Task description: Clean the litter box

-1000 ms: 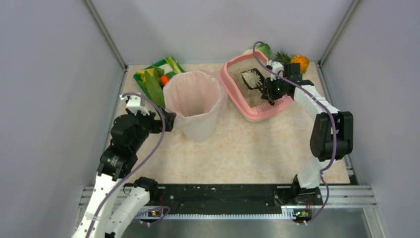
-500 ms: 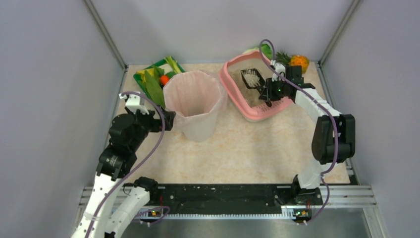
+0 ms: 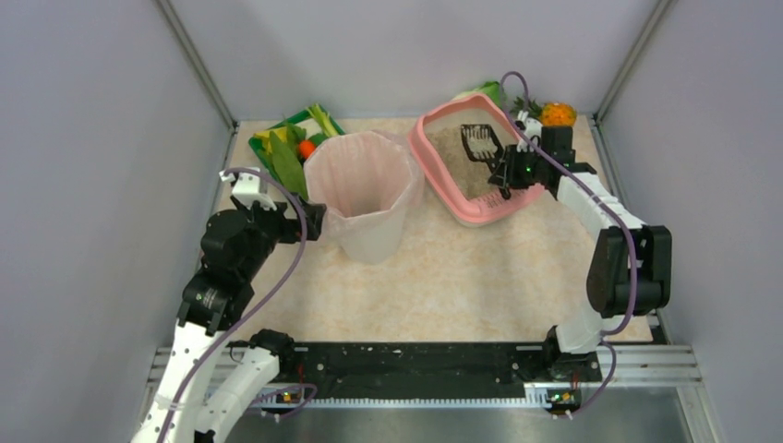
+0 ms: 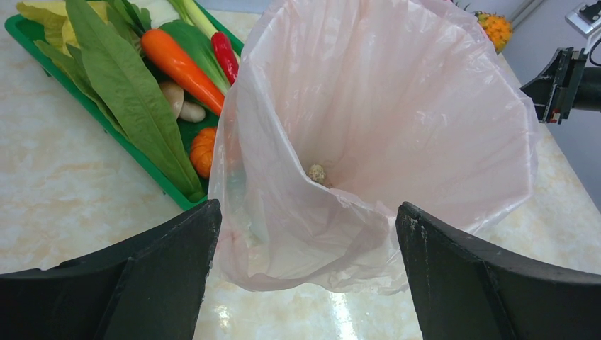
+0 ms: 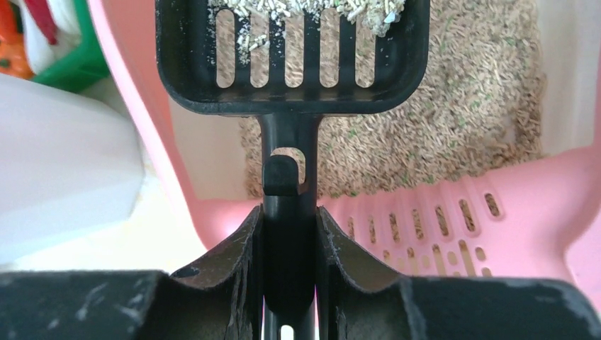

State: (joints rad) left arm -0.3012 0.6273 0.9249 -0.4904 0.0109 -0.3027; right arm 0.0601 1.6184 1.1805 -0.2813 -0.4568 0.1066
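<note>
Your scoop [image 5: 283, 106] is still over the litter box [image 5: 538, 184], right gripper [image 5: 288, 234] pinching its handle; left gripper [image 4: 308, 212] spread. Keep it level.

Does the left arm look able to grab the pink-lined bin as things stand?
Probably yes: the left gripper is open, facing the pink-lined bin close ahead, with nothing between them.

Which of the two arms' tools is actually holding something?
The right tool: it is shut on the handle of the black scoop over the pink litter box. The left tool stands open and empty, facing the pink-lined bin.
</note>
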